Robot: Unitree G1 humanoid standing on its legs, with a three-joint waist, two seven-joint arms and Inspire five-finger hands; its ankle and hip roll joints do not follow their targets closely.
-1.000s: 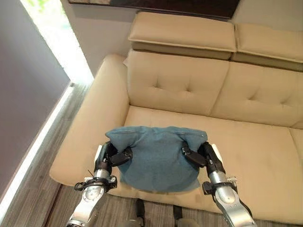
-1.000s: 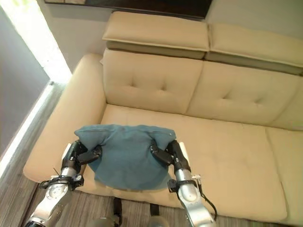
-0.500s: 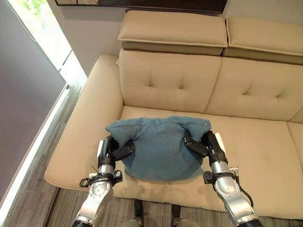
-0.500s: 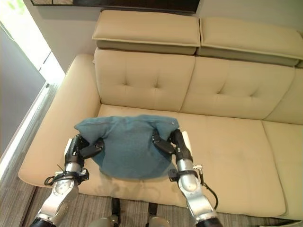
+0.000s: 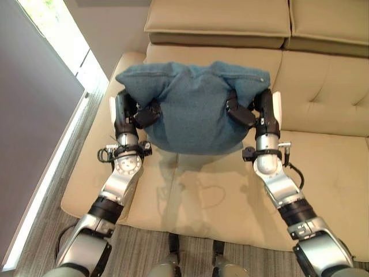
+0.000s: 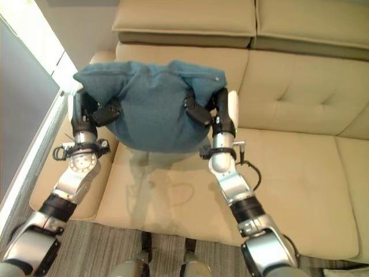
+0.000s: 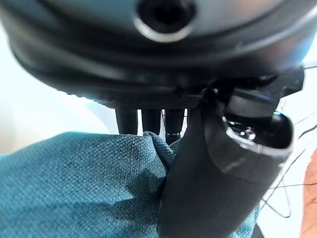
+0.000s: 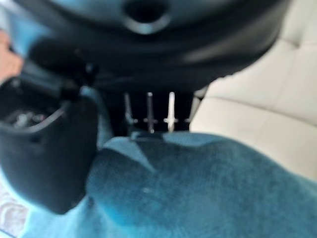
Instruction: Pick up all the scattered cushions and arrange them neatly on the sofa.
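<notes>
A teal blue cushion (image 5: 193, 107) hangs in the air above the beige sofa's seat (image 5: 213, 190), in front of the backrest (image 5: 311, 98). My left hand (image 5: 135, 112) pinches its left side and my right hand (image 5: 253, 109) pinches its right side, thumbs pressed into the cloth. In the left wrist view the thumb (image 7: 213, 183) lies across the teal fabric (image 7: 79, 183) with the fingers behind the edge. The right wrist view shows the same grip on the cushion (image 8: 198, 188).
The sofa's left armrest (image 5: 95, 144) lies below my left arm. Headrest pads (image 5: 219, 23) top the backrest. A grey wall (image 5: 29, 133) and a bright window strip (image 5: 63, 40) run along the left. Grey wood floor (image 5: 144, 259) shows before the sofa.
Both hands have lifted the cushion off the seat front, up and toward the backrest. The camera has moved closer to the sofa too.
</notes>
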